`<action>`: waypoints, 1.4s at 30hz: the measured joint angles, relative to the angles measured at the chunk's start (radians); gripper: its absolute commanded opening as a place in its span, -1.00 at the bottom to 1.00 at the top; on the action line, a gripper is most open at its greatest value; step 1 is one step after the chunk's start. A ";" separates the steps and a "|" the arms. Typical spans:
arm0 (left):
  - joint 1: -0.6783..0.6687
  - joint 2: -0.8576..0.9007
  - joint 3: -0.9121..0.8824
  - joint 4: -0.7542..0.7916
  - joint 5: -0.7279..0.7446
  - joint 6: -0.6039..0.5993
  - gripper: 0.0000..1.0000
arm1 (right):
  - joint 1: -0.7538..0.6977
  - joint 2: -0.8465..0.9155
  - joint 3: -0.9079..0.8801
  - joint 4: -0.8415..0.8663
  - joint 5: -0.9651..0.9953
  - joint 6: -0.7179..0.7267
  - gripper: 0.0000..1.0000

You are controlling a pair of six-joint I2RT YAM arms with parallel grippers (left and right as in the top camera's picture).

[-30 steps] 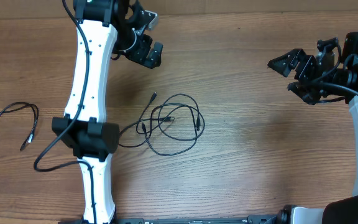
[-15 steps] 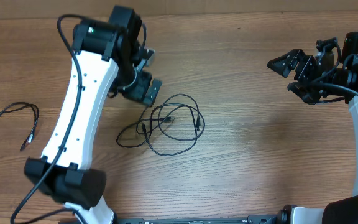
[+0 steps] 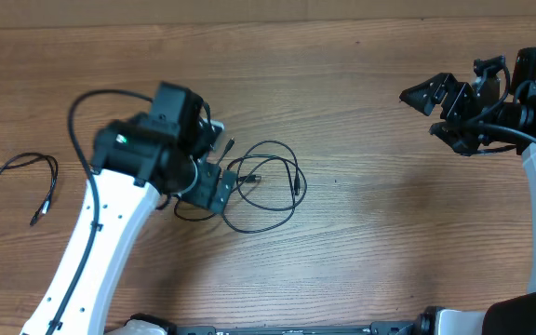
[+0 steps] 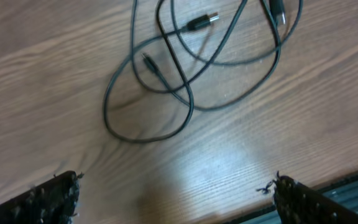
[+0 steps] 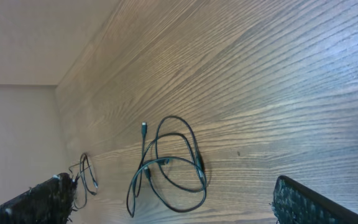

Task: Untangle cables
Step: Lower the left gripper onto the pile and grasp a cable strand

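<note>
Brown wood-grain desk (image 3: pixel 370 242) fills every view, with a pale wall beyond its far edge in my right wrist view. The cables (image 3: pixel 266 186) lie in a loose tangle near the middle of the desk, with several black loops crossing one another and small plug ends showing among them. One more thin black cable (image 3: pixel 53 181) lies by itself at the far left, well apart from the tangle.

My left pincer (image 3: pixel 217 166) is wide open and holds nothing. From overhead it sits over the left edge of the tangle and hides part of the loops there. In my left wrist view the cables (image 4: pixel 202 23) lie ahead of my left pincer (image 4: pixel 176 183), whose two dark fingertips stand at the bottom corners with bare wood between them. They do not touch the desk.

My right pincer (image 3: pixel 433 113) is also spread wide and empty, at the right side of the desk, well apart from the tangle. Its camera looks across at the cables (image 5: pixel 169 165), with its fingertips framing the bottom corners.
</note>
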 measured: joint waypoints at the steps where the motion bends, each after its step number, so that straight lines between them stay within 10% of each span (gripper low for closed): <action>1: -0.008 -0.005 -0.039 0.035 0.000 -0.002 0.99 | 0.000 0.000 0.000 0.000 0.000 0.000 1.00; 26: -0.042 0.397 -0.145 0.159 -0.086 -0.079 0.99 | 0.000 0.000 0.000 0.002 0.000 0.000 0.98; 29: -0.042 0.400 -0.145 0.158 -0.087 -0.079 0.52 | 0.000 0.000 0.000 0.002 0.000 0.000 0.96; 30: -0.042 0.400 -0.145 0.157 -0.089 -0.078 0.22 | 0.000 0.000 0.000 0.002 0.000 0.000 0.96; 31: -0.042 0.400 -0.145 0.156 -0.089 -0.075 -0.52 | 0.000 0.000 0.000 0.002 -0.001 0.000 0.96; 33: -0.042 0.400 -0.145 0.155 -0.089 -0.077 -0.92 | 0.000 0.000 0.000 0.002 0.000 0.000 0.96; 42: -0.042 0.400 -0.145 0.163 -0.089 -0.076 -0.92 | 0.000 0.000 0.000 0.002 0.000 0.000 0.96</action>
